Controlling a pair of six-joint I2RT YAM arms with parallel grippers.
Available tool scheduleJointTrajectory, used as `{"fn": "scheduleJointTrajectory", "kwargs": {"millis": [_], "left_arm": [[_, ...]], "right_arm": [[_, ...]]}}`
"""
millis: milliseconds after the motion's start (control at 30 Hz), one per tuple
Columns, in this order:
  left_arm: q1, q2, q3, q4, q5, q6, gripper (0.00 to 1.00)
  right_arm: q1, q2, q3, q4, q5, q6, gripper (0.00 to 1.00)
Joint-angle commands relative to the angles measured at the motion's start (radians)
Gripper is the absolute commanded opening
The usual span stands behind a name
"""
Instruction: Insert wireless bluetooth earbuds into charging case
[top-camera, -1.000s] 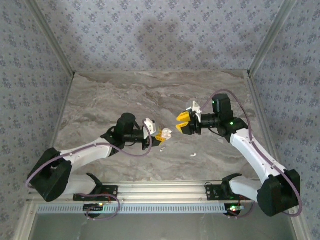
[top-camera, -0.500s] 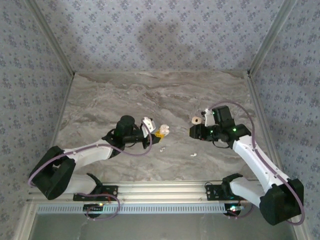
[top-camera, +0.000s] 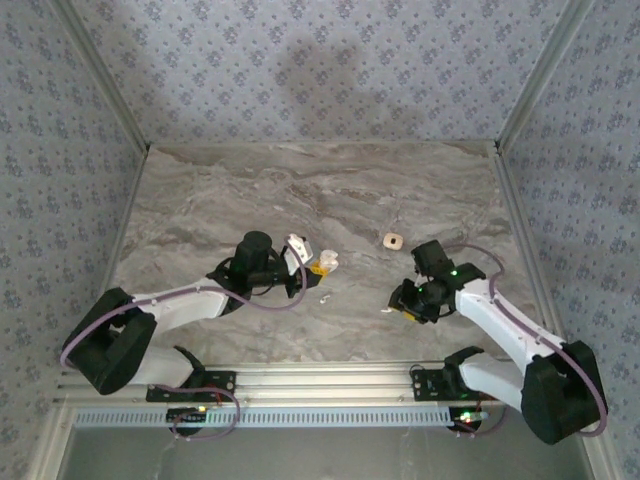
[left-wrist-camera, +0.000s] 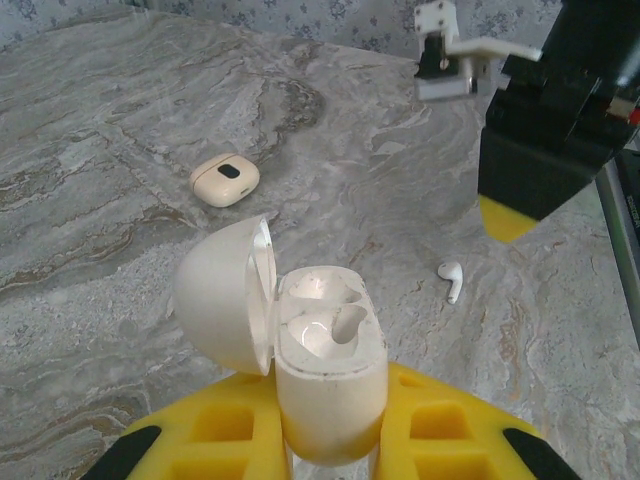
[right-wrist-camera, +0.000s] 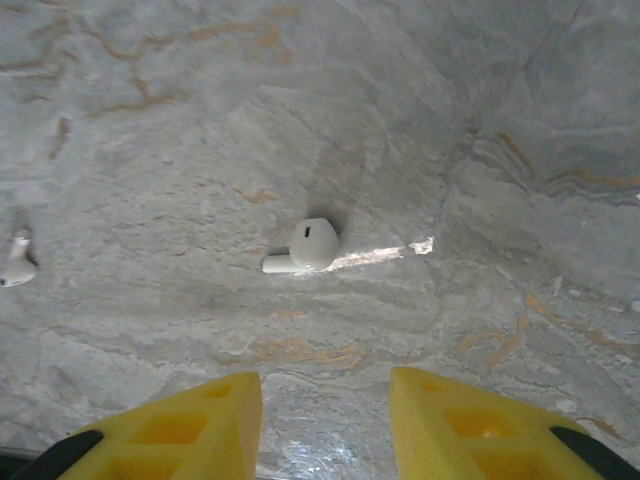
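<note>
My left claw (top-camera: 322, 266) is pinching the white charging case (left-wrist-camera: 330, 372) by its lower body between the yellow fingers. My left wrist camera shows what the overhead view cannot: the lid (left-wrist-camera: 224, 300) is swung open to the left and two glossy moulded sockets face up, though I cannot tell whether anything sits in them. From overhead, one earbud (top-camera: 325, 297) lies on the marble table (top-camera: 200, 200) just beside that claw, on the near side. Further right and further back sits a small tan box (top-camera: 393, 240), well apart from both claws. The left wrist view shows a dark spot on its top, too small for me to read as any mark. A second earbud (right-wrist-camera: 305, 247) lies on its side, stem pointing left, just ahead of my right claw (right-wrist-camera: 325, 410). The right claw's yellow fingers are spread apart with bare marble between them, touching nothing. From overhead, that claw points down and left near the table's front edge.
</note>
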Motion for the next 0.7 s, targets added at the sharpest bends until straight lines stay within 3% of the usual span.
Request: {"fn": "scheduleJointTrajectory", "kwargs": {"millis": [0,133,667], "left_arm": [[0.005,0.005,0.021,0.032,-0.013,-0.012,0.19],[0.005,0.024,0.037,0.042,-0.007,-0.02,0.19],[0.007,0.013,0.04,0.026,-0.032,-0.01,0.19]], "right_arm": [[0.025,0.036,-0.023,0.071,-0.004,0.046,0.4],[0.029,0.073,-0.052,0.161,-0.026,0.065,0.4],[0.003,0.199,0.022,0.214,-0.013,-0.023,0.38]]}}
